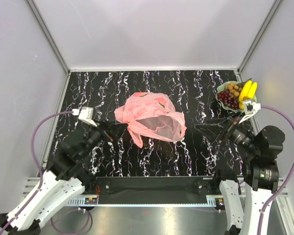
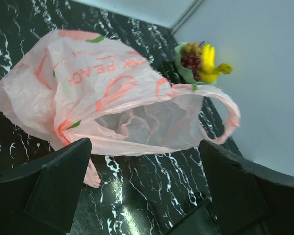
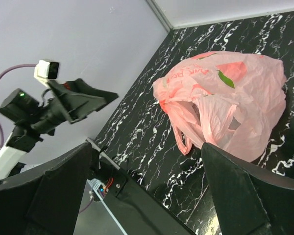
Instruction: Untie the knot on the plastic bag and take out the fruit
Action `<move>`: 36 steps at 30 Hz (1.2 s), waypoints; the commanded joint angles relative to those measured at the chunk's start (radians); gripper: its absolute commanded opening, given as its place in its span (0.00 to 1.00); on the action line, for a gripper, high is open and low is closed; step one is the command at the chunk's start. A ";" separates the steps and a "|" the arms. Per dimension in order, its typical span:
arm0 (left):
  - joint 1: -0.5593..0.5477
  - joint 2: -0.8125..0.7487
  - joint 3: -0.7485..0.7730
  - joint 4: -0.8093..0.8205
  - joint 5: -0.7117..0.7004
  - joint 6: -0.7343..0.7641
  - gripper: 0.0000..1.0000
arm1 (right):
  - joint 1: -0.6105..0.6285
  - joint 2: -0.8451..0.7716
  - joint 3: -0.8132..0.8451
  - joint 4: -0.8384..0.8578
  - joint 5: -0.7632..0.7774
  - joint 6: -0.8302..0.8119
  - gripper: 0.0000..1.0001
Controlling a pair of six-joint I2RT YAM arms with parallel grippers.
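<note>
Pink plastic bag in the middle of the tabletop, mouth open, one green plate far right holding one banana bunch, one grape bunch, one brown fruit cluster, my left tool and right tool both wide, gripping nothing.

left tool jaws spread wide, right tool jaws spread wide
</note>
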 commanded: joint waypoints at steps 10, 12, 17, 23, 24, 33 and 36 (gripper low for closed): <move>0.003 -0.241 0.138 -0.285 -0.056 0.089 0.99 | 0.004 -0.054 0.320 -0.143 0.237 -0.086 1.00; 0.001 -0.254 0.136 -0.297 -0.069 0.085 0.99 | 0.004 -0.078 0.329 -0.132 0.263 -0.071 1.00; 0.003 -0.275 0.139 -0.314 -0.092 0.085 0.99 | 0.004 -0.150 0.313 -0.115 0.328 -0.066 1.00; 0.001 -0.268 0.161 -0.325 -0.103 0.097 0.99 | 0.011 -0.158 0.334 -0.114 0.334 -0.072 1.00; 0.001 -0.265 0.162 -0.328 -0.105 0.094 0.99 | 0.011 -0.159 0.339 -0.113 0.335 -0.072 1.00; 0.001 -0.266 0.167 -0.348 -0.143 0.089 0.99 | 0.014 -0.164 0.342 -0.132 0.368 -0.063 1.00; 0.001 -0.266 0.174 -0.354 -0.155 0.089 0.99 | 0.015 -0.166 0.336 -0.143 0.395 -0.069 1.00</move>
